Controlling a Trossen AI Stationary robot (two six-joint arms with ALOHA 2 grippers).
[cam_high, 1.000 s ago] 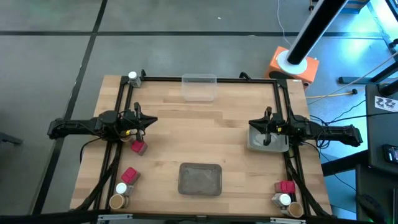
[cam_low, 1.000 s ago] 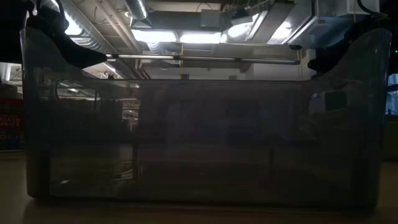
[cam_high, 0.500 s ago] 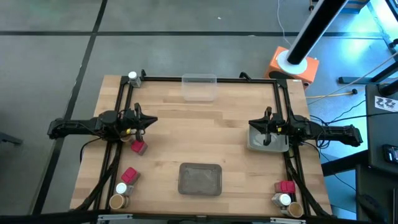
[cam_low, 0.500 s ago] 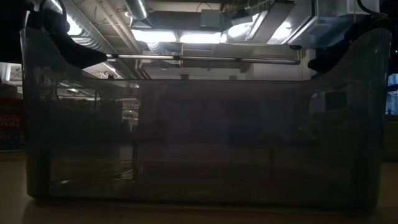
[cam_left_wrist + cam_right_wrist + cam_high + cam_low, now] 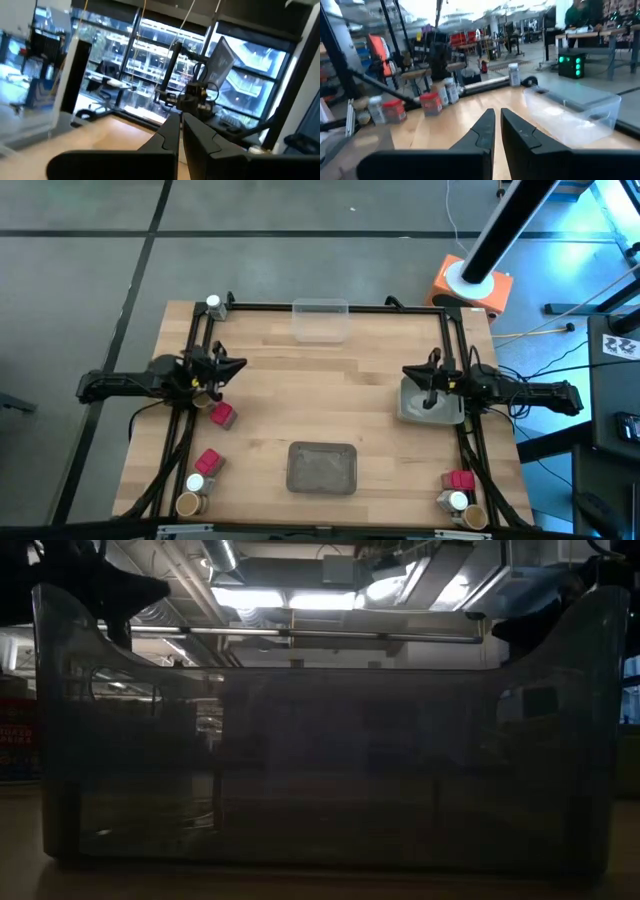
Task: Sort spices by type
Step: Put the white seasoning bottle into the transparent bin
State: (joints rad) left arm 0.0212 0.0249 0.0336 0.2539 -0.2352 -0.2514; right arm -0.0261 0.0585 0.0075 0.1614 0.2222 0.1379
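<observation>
The spices stand in groups on the wooden table. One white-capped jar (image 5: 213,305) is at the far left corner. A red pack (image 5: 222,416) lies near my left gripper. A red pack (image 5: 207,461), a white-capped jar (image 5: 196,483) and a tan-topped jar (image 5: 188,504) are at the near left. A red pack (image 5: 460,480), a white-capped jar (image 5: 457,501) and a tan-topped jar (image 5: 475,515) are at the near right. My left gripper (image 5: 240,365) (image 5: 180,131) hangs shut and empty above the table's left side. My right gripper (image 5: 405,372) (image 5: 497,119) hangs shut and empty over a grey tray (image 5: 445,416).
A clear plastic tray (image 5: 320,320) stands at the far edge's middle. A second grey tray (image 5: 322,468) lies at the near middle and fills the low view. Black frame rails (image 5: 330,307) run along the far, left and right sides. Bare wood lies in the centre.
My left gripper has risen a little, tipped its fingers upward and rolled about its own axis, staying shut. The spices and trays have kept their places.
</observation>
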